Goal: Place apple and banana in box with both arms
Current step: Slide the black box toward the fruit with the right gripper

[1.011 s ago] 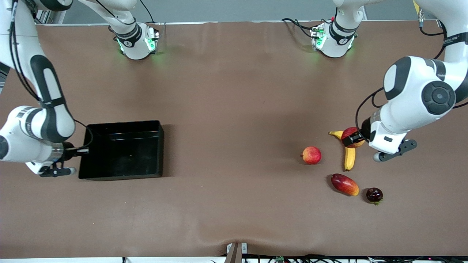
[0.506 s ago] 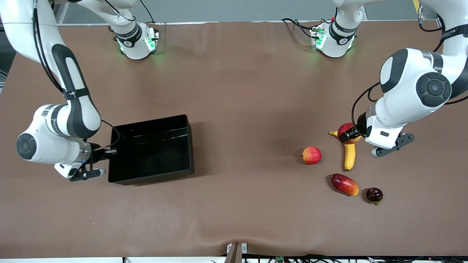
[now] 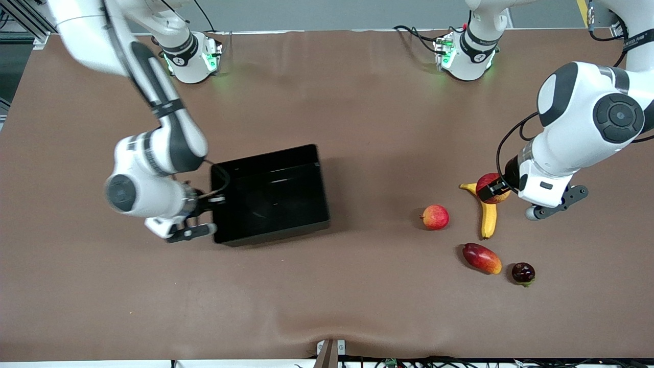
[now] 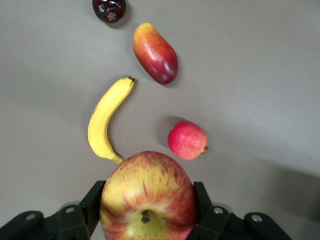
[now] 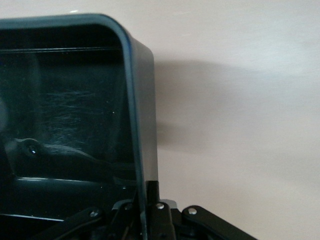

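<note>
Box (image 3: pixel 271 194) now nearer table middle, right tool (image 3: pixel 207 204) gripping its wall.

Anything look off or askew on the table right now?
Only the box: it sits skewed to the table edges, with the right hand clamped on its wall at the right arm's end. The left hand holds the apple over the banana, which lies flat. Nothing looks spilled or damaged.

Apple (image 4: pixel 147 197) hides part of banana (image 4: pixel 105 120), apparently.
</note>
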Motion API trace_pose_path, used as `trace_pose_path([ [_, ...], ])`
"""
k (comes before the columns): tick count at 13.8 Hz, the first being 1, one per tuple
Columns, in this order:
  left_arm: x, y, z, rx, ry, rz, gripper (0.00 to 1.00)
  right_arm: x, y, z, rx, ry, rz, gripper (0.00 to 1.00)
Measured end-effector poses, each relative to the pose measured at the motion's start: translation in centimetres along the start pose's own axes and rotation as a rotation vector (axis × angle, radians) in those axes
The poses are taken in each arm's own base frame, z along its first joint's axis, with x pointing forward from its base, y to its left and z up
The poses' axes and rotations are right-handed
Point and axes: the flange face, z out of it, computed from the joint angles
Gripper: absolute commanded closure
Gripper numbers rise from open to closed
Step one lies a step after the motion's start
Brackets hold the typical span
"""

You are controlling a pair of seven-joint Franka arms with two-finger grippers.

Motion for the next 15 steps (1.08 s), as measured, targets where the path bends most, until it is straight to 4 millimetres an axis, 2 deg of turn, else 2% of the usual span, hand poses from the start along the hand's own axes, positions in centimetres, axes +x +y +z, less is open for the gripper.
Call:
trace_pose_path([
  [4,-0.1,0.2,0.0,-0.001,0.0,0.004,1.0,-1.6,-10.4,1.4,-0.019,0.013,0.071,1.0],
  [5,-0.1,0.2,-0.1,-0.002,0.001,0.004,1.0,-2.3,-12.7,1.8,-0.023,0.013,0.078,0.97],
  [8,-0.2,0.5,-0.4,-0.006,0.006,0.007,1.0,-4.6,-18.5,3.4,-0.037,0.003,0.093,0.95],
  [10,-0.4,0.8,-0.4,-0.006,0.006,0.005,1.0,-6.6,-22.4,5.0,-0.052,-0.012,0.111,0.9],
  [11,-0.7,1.1,-0.4,-0.006,0.005,0.0,1.0,-7.4,-23.9,5.7,-0.059,-0.017,0.117,0.85],
  [14,-2.6,3.5,-0.2,-0.005,0.001,-0.03,1.0,-8.8,-26.8,7.3,-0.057,0.002,0.136,0.78],
  [15,-3.4,4.6,0.0,-0.005,-0.003,-0.046,1.0,-9.1,-27.7,7.9,-0.048,0.02,0.149,0.71],
])
